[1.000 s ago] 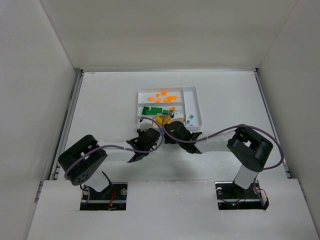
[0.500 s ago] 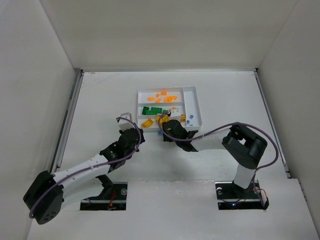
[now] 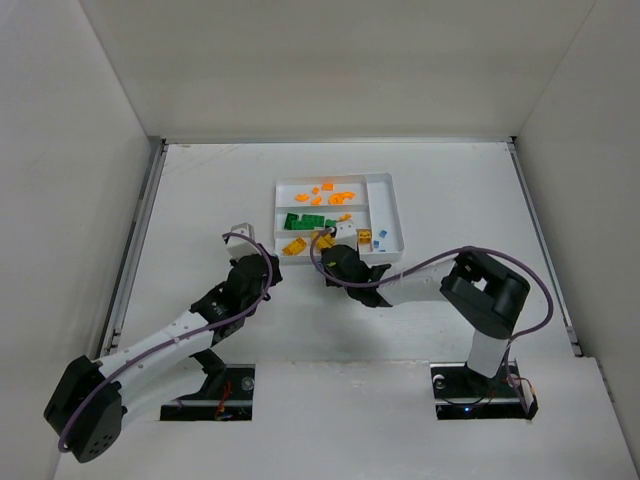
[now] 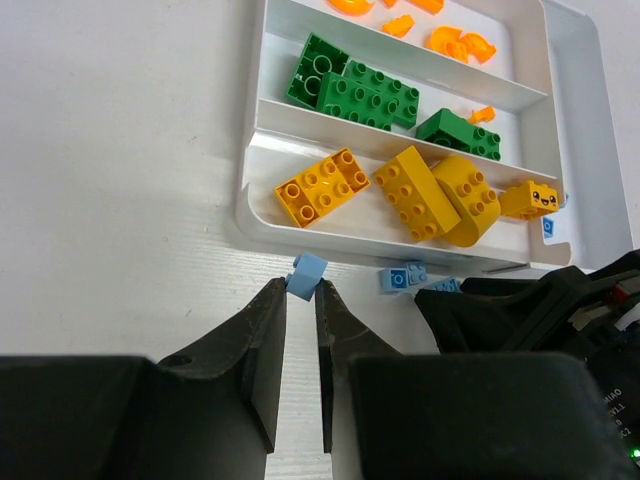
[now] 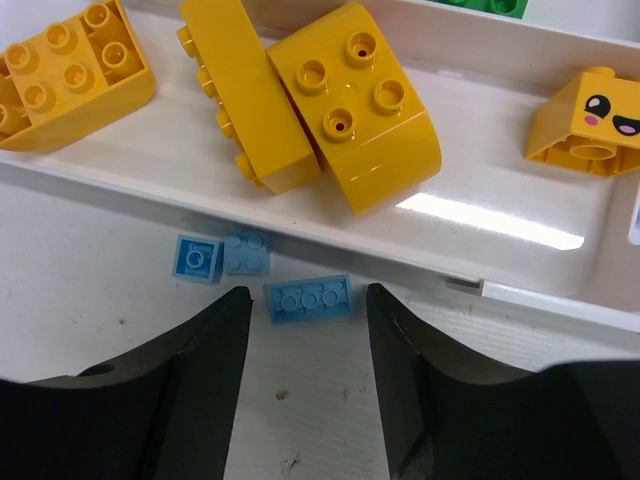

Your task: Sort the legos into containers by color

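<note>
Squarely inside right end effector (image 5: 306, 292): lego (image 5: 308, 300)

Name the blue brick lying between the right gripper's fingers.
The long three-stud brick; the two small squares lie beside it, outside the gap.

Top view: blue brick (image 4: 306, 274) pinched at left gripper (image 3: 269, 263) tips too small to make out; blue bricks (image 5: 308, 299) off tray (image 4: 340, 252) near edge hidden under right gripper (image 3: 330, 257). Left wrist view: orange bricks (image 4: 352, 4) in far section cropped by top edge; rightmost of blue bricks half behind right gripper. Right wrist view: green brick (image 5: 490, 5) cut to sliver at top edge; face brick (image 5: 590, 115) clipped at right; blue piece (image 5: 634, 212) at right edge unidentifiable.
</note>
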Controlling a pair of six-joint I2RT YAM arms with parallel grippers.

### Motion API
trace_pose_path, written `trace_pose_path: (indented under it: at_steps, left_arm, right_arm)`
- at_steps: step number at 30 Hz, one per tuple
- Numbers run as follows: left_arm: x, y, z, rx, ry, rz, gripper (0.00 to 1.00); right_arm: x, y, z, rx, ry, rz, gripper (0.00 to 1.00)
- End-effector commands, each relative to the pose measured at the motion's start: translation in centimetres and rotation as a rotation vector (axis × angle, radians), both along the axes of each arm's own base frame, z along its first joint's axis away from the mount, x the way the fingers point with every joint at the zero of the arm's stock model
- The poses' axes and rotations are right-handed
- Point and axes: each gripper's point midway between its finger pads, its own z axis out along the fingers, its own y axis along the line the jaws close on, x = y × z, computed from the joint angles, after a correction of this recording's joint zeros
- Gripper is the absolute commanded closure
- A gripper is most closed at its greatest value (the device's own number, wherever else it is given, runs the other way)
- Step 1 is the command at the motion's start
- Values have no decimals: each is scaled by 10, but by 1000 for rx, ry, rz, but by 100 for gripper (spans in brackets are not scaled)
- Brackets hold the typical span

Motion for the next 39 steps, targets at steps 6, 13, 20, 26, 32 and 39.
trace_pose_path:
  at_steps: [6,13,20,26,32,39]
  left_arm:
    - [5,-3,18,-30,-35,-5,91]
    - [7,-6,29,-45,-56,-11,91]
    - [11,-28,34,-46,-62,-56,91]
    - [16,-57,44,-51,-79,-114,91]
    - [25,-97,53,-48,-98,-180,91]
    - [37,-142,55,-34,-111,-246,90]
  right_arm:
    - [-13,-7,-22,-76,43,3,60]
    - [-18,-13,15,21,3,-21,66]
    - [-12,-39,64,137,-43,-62,65]
    - [34,-93,86,167,-74,-227,65]
    - [68,-127,73,151,-48,-343,60]
    - [73,-134,92,191,-83,-362,45]
